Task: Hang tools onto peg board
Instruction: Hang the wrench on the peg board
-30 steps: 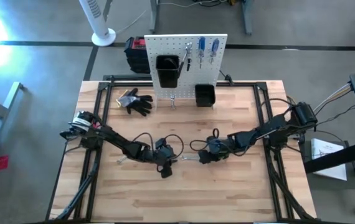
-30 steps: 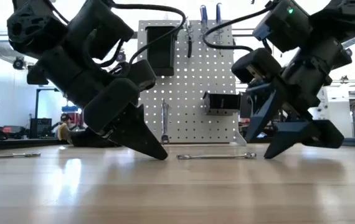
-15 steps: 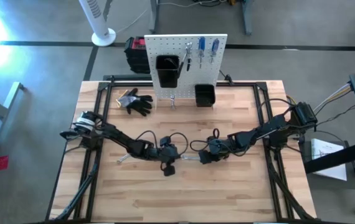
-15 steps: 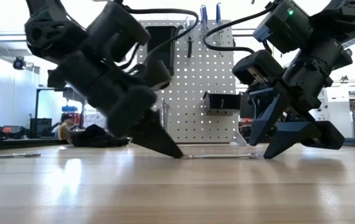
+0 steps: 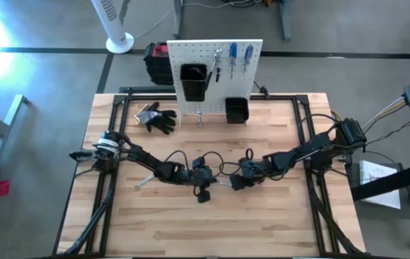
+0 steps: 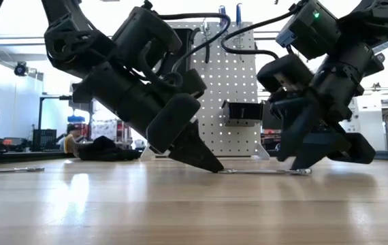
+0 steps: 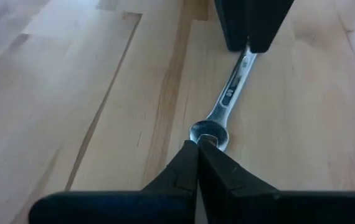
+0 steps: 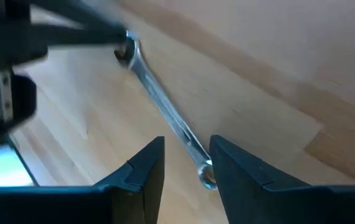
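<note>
A slim silver wrench (image 7: 227,102) lies flat on the table (image 5: 262,223), in the middle, between my two arms. Its long body runs from my left jaws (image 7: 197,152) straight across to my right jaws (image 8: 187,163), so each end points at one of them. My left jaws are pressed together with the tips right at the open end of the wrench; I cannot tell if they pinch that end or only touch it. My right jaws stand apart, one finger on each side of the other end, and the wrench lies in the gap, not yet squeezed. So both of my arms are as near as can be, one at each end. The peg board (image 5: 219,54) stands at the far edge of the table, well apart from the wrench, with a few tools (image 5: 239,57) already hanging on it. I think the wrench must be lifted and carried away from me, toward that board.
</note>
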`<state>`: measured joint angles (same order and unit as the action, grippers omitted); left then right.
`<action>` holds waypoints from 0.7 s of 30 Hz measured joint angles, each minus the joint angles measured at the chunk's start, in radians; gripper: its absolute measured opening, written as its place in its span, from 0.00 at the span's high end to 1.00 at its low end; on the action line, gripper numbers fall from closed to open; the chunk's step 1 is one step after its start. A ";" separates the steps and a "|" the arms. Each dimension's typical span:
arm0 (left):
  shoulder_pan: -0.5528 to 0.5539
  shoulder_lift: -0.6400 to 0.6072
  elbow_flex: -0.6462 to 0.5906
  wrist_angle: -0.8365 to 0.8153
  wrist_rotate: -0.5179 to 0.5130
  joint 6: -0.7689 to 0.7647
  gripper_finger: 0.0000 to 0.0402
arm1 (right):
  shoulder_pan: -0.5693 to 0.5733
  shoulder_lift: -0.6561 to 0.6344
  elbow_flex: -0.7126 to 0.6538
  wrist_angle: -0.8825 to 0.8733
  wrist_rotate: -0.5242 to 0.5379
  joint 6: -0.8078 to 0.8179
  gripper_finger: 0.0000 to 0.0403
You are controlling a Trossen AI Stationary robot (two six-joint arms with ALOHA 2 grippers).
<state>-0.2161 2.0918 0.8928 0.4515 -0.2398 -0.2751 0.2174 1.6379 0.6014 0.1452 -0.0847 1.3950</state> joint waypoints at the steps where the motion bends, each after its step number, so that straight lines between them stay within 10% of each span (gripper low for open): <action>1: 0.000 0.000 0.000 0.000 0.002 -0.002 1.00 | -0.001 0.000 0.000 -0.006 -0.018 -0.019 0.69; 10: -0.004 0.000 0.000 -0.001 0.017 -0.063 1.00 | 0.067 -0.133 -0.004 -0.314 -0.030 0.083 0.71; 21: -0.011 0.000 -0.001 0.005 0.032 -0.150 1.00 | 0.141 -0.084 -0.015 -0.125 0.143 0.313 0.73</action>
<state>-0.2267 2.0918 0.8921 0.4562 -0.2081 -0.4255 0.3584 1.5541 0.5859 0.0202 0.0580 1.7076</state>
